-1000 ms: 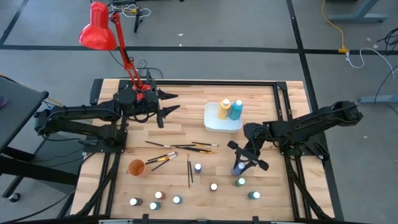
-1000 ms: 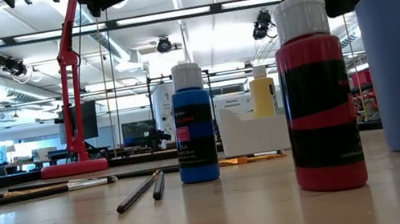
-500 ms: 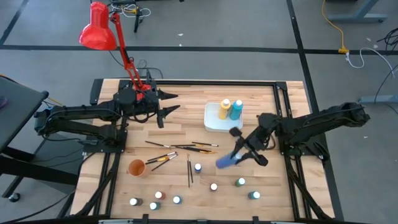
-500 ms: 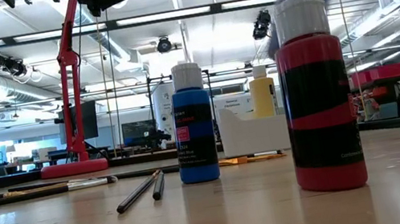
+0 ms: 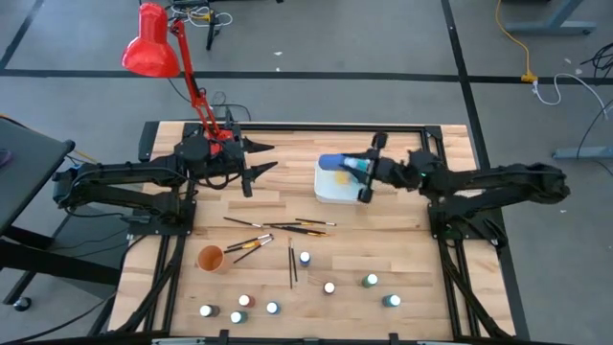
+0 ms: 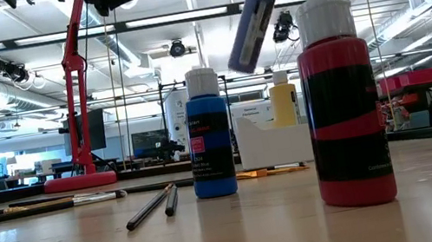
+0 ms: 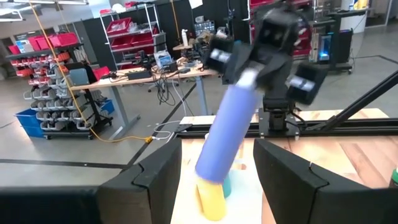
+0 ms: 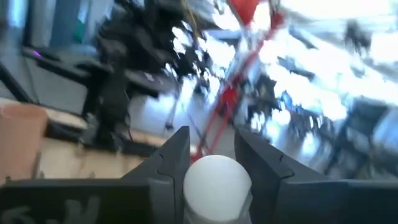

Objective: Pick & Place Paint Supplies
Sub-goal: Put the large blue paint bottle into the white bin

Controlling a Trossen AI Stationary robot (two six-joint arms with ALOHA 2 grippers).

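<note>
Between the fingers of the right gripper (image 5: 368, 172) a blue paint bottle (image 5: 337, 162) is clamped and held tilted above the white tray (image 5: 329, 193), its base pointing away from the wrist.

Yellow bottle (image 7: 213, 200) partly hidden behind blue bottle (image 7: 227, 135); room blurred.

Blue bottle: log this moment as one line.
right gripper: holds blue bottle, tilted, above white tray | left gripper: open, waiting
</note>
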